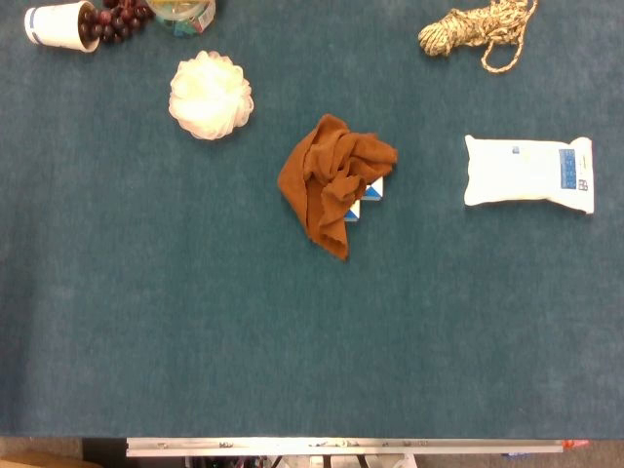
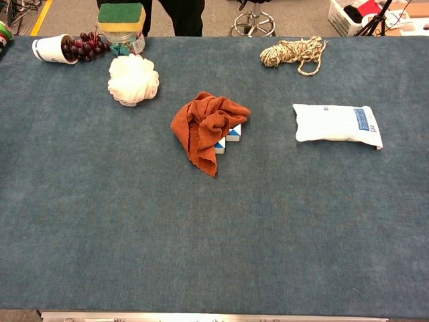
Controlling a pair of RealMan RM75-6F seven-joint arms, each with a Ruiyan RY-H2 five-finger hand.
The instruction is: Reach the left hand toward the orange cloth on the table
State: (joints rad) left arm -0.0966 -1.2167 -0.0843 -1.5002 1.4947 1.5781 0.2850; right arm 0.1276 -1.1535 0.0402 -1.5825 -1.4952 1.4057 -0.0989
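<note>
Neither hand shows in either view. One orange cloth (image 1: 331,180) lies crumpled mid-table on two blue-white boxes (image 1: 369,197). One tipped cup (image 1: 58,25) spills grapes (image 1: 112,21). One rope (image 1: 478,31), one white pouch (image 1: 529,174).

body: neither arm nor hand visible | views: head, chest | details: cannot tell

two blue-and-white boxes (image 1: 368,198) mostly hidden under orange cloth (image 1: 331,180), jar (image 1: 180,12) cut off by top edge
</note>
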